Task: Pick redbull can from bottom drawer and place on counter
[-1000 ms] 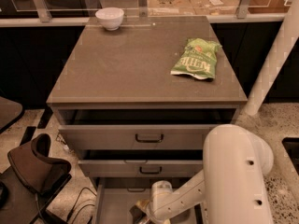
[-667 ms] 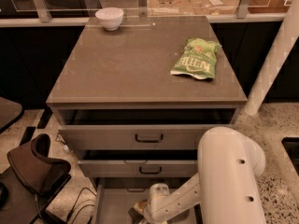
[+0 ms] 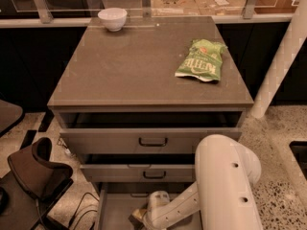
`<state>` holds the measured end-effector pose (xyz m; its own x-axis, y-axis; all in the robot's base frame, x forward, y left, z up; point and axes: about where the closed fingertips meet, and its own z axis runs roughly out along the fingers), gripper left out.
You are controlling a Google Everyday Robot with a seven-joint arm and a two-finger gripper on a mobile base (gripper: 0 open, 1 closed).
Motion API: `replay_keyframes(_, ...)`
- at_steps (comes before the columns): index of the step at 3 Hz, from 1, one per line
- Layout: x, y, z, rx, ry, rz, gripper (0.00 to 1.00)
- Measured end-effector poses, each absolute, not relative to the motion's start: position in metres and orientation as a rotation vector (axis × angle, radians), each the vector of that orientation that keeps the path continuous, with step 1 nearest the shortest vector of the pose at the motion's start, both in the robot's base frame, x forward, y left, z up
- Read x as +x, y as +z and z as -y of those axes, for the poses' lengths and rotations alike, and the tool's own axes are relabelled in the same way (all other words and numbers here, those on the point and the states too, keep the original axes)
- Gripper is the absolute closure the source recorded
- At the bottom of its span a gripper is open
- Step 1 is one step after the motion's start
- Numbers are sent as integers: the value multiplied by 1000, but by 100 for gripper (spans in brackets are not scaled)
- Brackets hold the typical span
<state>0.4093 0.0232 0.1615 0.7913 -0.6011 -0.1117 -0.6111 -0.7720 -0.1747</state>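
Observation:
The bottom drawer (image 3: 115,209) is pulled open at the lower edge of the camera view, and a strip of its plain floor shows. My gripper (image 3: 143,216) reaches down into it at the end of my white arm (image 3: 225,176), low over the drawer floor. The redbull can is hidden; I see no blue and silver can anywhere in the drawer or elsewhere. The counter (image 3: 139,66) is the grey-brown top of the cabinet, above and behind the gripper.
A green crinkled snack bag (image 3: 200,61) lies on the counter's right side and a white bowl (image 3: 112,18) at its far left. The two upper drawers (image 3: 153,141) stand slightly open. A brown chair (image 3: 33,169) is at left, a white pillar (image 3: 283,56) at right.
My arm's white elbow has shifted a little to the left. The gripper stays down in the bottom drawer at nearly the same spot.

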Motion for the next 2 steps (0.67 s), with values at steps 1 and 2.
replay_keyframes(1,411,148,-32,-2767,82,-932,0)
replay_keyframes(2,413,136,-39,-2760,93,-925,0)
